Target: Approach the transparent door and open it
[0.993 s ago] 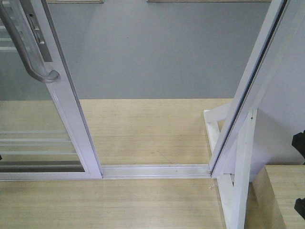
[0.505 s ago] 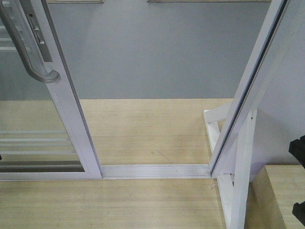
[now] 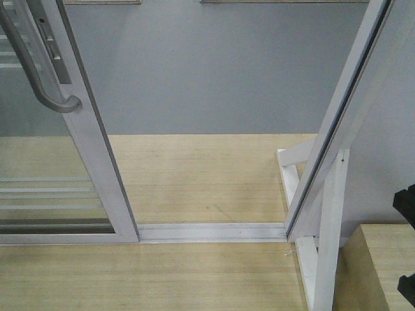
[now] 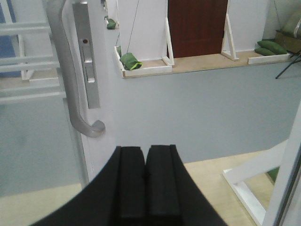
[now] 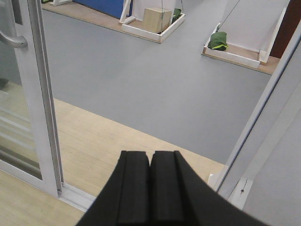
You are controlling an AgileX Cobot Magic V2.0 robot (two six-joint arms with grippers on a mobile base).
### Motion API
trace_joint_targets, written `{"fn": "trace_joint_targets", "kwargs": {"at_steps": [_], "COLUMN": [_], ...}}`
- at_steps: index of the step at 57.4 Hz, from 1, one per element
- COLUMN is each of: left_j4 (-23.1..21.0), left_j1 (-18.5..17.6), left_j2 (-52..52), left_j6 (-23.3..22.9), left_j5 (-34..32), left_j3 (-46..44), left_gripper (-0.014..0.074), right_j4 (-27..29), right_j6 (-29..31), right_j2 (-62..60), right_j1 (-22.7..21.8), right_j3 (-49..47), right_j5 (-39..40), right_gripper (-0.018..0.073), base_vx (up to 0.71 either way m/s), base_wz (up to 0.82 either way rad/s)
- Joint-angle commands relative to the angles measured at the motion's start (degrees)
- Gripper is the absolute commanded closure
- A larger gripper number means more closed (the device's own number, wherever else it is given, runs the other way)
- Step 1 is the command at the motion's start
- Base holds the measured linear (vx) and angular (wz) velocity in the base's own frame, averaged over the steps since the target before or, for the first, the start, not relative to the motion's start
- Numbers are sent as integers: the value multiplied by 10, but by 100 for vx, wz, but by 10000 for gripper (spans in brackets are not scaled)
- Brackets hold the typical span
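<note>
Sandbag (image 5: 217, 41) lies beyond transparent door (image 3: 91, 149).

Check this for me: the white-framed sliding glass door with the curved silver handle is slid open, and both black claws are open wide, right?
Partly. The white-framed sliding glass door with the curved silver handle is slid open, but the claws are shut. The left wrist view shows the left claw with its jaws pressed together, and the right wrist view shows the same for the right claw.
</note>
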State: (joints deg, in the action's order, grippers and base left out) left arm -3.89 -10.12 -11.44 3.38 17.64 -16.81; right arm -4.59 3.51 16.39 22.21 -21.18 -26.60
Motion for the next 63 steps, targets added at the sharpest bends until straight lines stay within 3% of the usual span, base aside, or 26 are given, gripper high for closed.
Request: {"fn": "trace_joint_targets", "kwargs": {"at_steps": [1, 27, 31, 63], "left_j4": [6, 13, 16, 14], "left_j1": [-3, 56, 57, 56], "left_j2": [-6, 128, 128, 129], "left_j6": [-3, -21, -19, -19], "left_j5": [-67, -129, -97, -91], "left_j3": [-7, 204, 200, 201], "left_gripper": [593, 593, 593, 593], "right_j4": [-3, -3, -3, -3], "right_j6": [-1, -1, -1, -1], "right_j2": [5, 5, 5, 5], "right_j1": [-3, -3, -3, -3], "right_j3": [-16, -16, -16, -16], "right_j5": [45, 45, 45, 45], "right_gripper": [564, 564, 564, 564], "base_vx": [0, 0, 0, 0], "base_wz": [0, 0, 0, 0]}}
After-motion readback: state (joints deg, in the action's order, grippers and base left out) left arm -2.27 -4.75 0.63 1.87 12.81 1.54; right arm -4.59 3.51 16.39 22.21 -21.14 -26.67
